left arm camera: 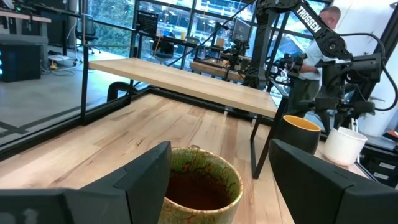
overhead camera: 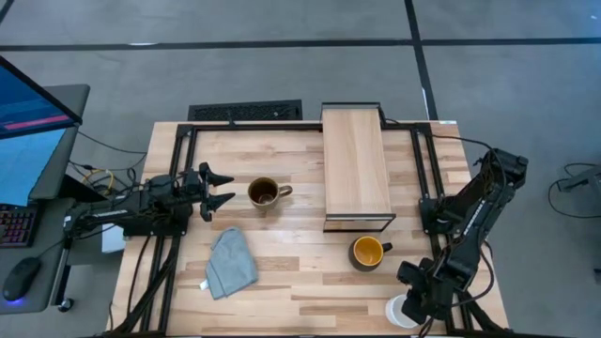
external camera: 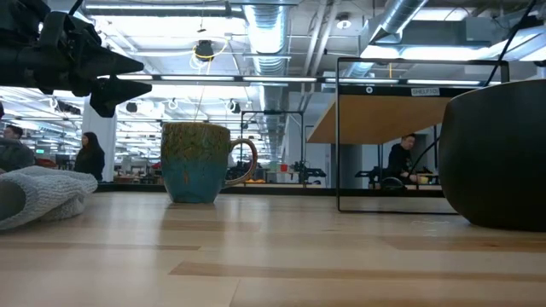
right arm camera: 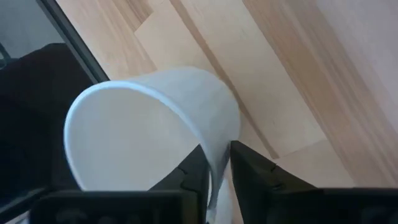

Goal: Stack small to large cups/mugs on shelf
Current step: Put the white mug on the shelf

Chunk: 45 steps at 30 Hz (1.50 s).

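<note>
The olive-brown mug [overhead camera: 265,193] stands upright on the tabletop left of the shelf [overhead camera: 356,169], handle toward the shelf. My left gripper [overhead camera: 218,188] is open, level, just left of the mug. In the left wrist view its fingers stand on either side of the mug [left arm camera: 200,186] without touching it. The dark mug with the yellow inside [overhead camera: 369,252] stands near the shelf's near end. My right gripper [overhead camera: 406,305] is at the table's near right corner, shut on the small white mug [right arm camera: 149,137]. The white mug's handle does not show. My right gripper pinches the white mug's wall at the rim [right arm camera: 214,163], one finger inside the mug and one outside. The mug is tilted in the hold, its mouth facing the wrist camera. I cannot tell whether its base is clear of the table.
A crumpled grey cloth [overhead camera: 231,263] lies on the tabletop near my left gripper, toward the near edge. The shelf stands raised on a dark frame at the table's far middle. Dark rails [overhead camera: 178,150] run along the table's left and right sides.
</note>
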Tool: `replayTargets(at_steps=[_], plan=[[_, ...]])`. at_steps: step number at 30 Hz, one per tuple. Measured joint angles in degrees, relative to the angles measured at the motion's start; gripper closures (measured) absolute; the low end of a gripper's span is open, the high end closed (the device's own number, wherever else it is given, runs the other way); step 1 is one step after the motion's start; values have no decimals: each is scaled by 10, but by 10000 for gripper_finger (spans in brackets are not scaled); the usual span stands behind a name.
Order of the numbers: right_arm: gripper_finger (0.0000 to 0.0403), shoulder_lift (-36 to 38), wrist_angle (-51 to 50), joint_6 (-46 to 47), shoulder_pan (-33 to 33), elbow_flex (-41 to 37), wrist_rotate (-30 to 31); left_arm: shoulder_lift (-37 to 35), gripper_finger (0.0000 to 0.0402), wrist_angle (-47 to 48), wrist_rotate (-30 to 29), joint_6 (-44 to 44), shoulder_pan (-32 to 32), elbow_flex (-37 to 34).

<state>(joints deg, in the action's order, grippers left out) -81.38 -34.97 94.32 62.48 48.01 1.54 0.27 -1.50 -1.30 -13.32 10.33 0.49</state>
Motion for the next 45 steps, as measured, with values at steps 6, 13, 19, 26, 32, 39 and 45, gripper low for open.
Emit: replayTargets(at_steps=[6, 13, 19, 26, 32, 39, 45], plan=[[365, 0, -2, -4, 0, 0, 0, 0, 141, 0, 0, 0, 0, 0], [391, 0, -3, -30, 0, 0, 0, 0, 141, 0, 0, 0, 0, 0], [387, 1, -12, -39, -9, 0, -6, 0, 141, 0, 0, 0, 0, 0], [389, 22, -15, -89, -46, 0, -29, 0, 141, 0, 0, 0, 0, 0], [393, 52, -38, -136, -73, 5, -45, 0, 141, 0, 0, 0, 0, 0], [391, 69, -189, -191, -102, 87, -44, 0, 141, 0, 0, 0, 0, 0], [393, 69, -344, -241, -129, 189, -21, 0, 141, 0, 0, 0, 0, 0]])
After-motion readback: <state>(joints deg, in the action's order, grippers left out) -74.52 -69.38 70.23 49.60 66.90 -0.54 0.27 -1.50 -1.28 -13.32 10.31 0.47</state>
